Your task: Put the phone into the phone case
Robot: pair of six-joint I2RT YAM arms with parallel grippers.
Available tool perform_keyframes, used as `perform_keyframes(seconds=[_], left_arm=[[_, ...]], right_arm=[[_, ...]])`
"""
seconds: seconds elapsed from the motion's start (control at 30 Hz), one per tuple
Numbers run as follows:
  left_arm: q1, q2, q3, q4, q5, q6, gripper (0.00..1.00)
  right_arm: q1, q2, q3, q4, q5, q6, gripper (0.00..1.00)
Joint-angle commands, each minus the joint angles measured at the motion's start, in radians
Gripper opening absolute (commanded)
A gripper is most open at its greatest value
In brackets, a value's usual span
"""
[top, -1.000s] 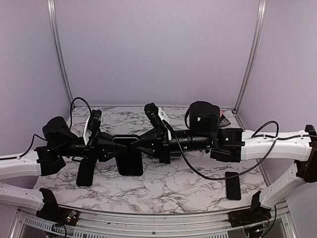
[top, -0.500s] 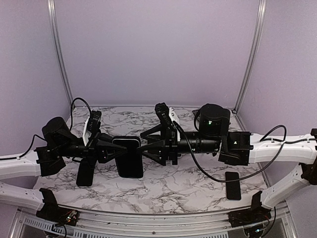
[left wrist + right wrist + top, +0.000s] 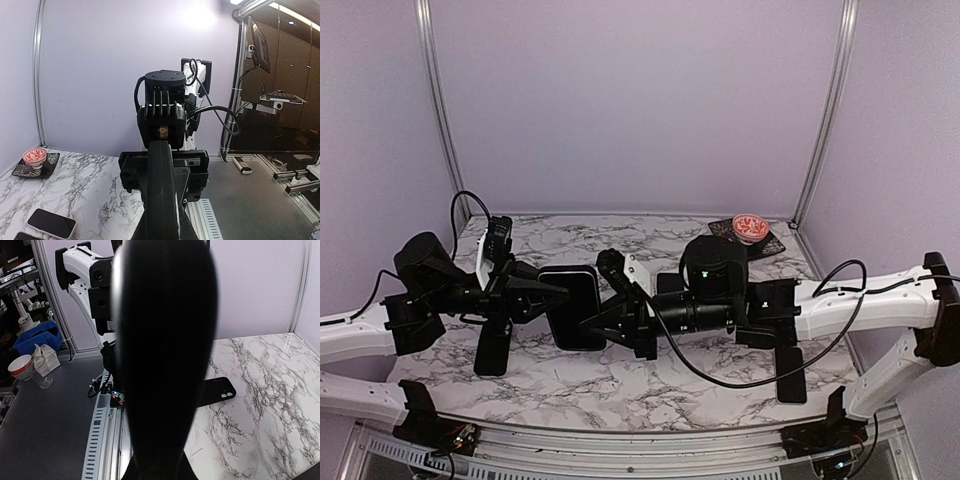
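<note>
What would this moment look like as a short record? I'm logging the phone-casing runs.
held item: black slab, phone or case unclear
left gripper: clamped on its left edge
right gripper: at its right edge, grip unclear
marble table: phone case with camera cutout; another dark slab
far right corner: red bowl on dark saucer
</note>
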Motion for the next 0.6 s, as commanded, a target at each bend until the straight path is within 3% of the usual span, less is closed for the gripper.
perform_keyframes(seconds=[0.0,0.03,0.13,0.2,0.3,0.43,0.57], left_arm=[[-0.016,-0.034,0.059,0.082,0.028,0.022,0.0],[-0.016,-0.031,0.057,0.082,0.025,0.021,0.07],[-0.016,-0.032,0.039,0.079,-0.013,0.04,0.66],[-0.017,-0.058,0.02,0.069,-0.066,0.078,0.85],[-0.015,-0.114,-0.012,0.042,-0.161,0.155,0.99],[-0.015,-0.153,-0.033,0.006,-0.245,0.239,0.99],[-0.015,-0.164,-0.045,0.001,-0.279,0.262,0.99]], right_arm=[[0.003,-0.045,0.037,0.048,0.097,-0.035,0.0],[0.004,-0.056,0.036,0.045,0.112,-0.046,0.0],[0.016,-0.094,0.038,0.022,0.191,-0.119,0.0],[0.042,-0.128,0.033,0.001,0.334,-0.214,0.0],[0.077,-0.186,0.018,-0.012,0.551,-0.449,0.0],[0.114,-0.251,-0.013,0.03,0.595,-0.85,0.0],[0.172,-0.232,0.008,0.04,0.733,-1.283,0.0]])
